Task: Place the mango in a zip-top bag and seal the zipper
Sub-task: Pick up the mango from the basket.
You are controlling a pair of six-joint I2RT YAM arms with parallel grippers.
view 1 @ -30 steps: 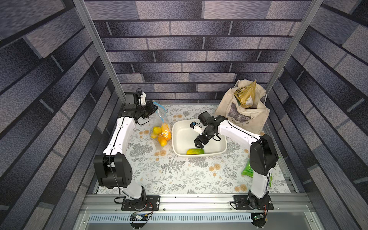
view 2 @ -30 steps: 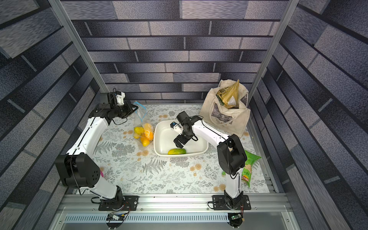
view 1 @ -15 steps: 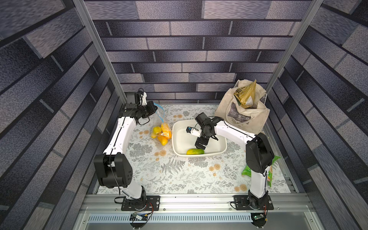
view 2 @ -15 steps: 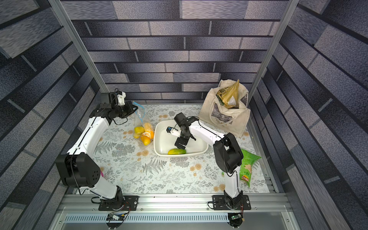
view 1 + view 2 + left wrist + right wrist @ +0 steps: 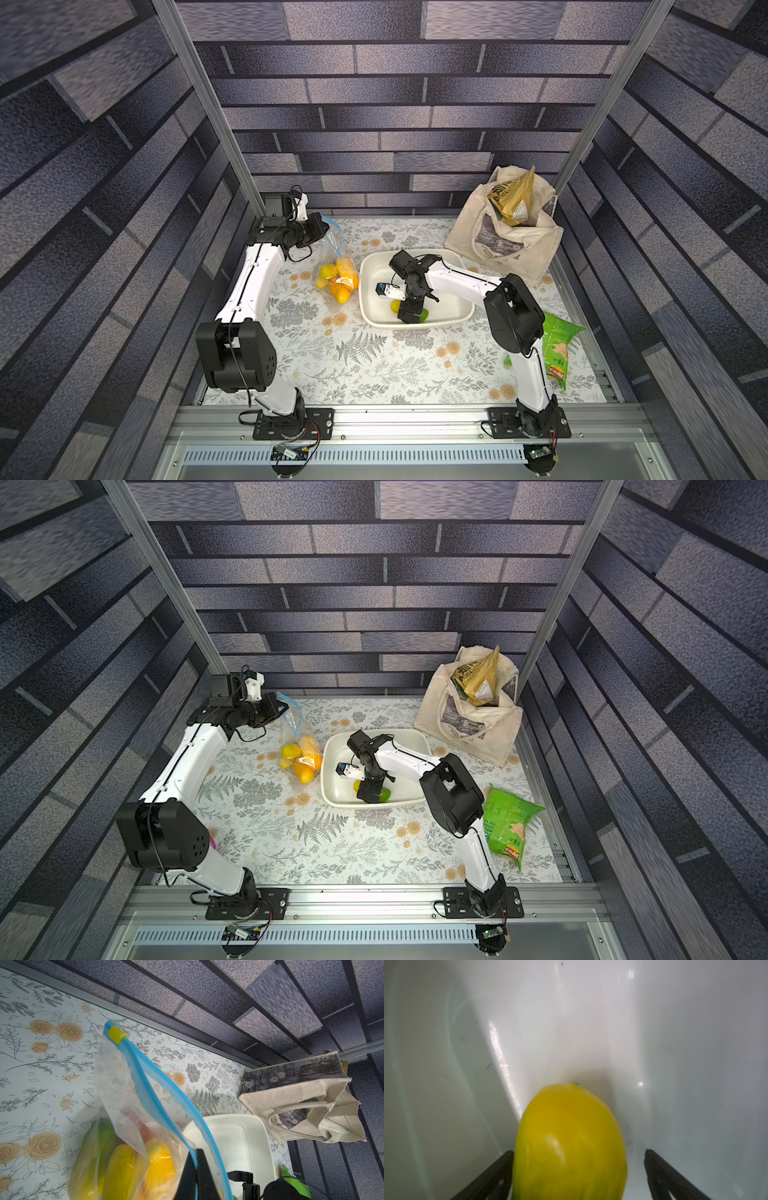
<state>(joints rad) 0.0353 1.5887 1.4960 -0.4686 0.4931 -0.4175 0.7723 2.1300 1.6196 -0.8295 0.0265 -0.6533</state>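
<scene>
Left gripper point(image 5: 196, 1151) is pinching the blue zipper point(image 5: 145, 1076) of the zip-top bag point(image 5: 337, 266), jaws shut on the strip. It is holding the mouth up while the bag's body is sagging onto the floral table cover point(image 5: 365, 365), with several yellow, orange and green fruits point(image 5: 340, 280) already inside (the yellow slider point(image 5: 115, 1034) is sitting at the strip's far end and the two lips are parting, so the mouth is reading as unsealed). Just beside the bag, the white tray point(image 5: 446, 301) is carrying the mango point(image 5: 571, 1142), which is lying on its floor near the front wall. Right gripper point(image 5: 409, 316) is reaching down into the tray, jaws spread wide on either side of that fruit and not yet clamped. By my judgement the pick is only beginning. The lift, the drop into the bag and the sealing are all remaining.
</scene>
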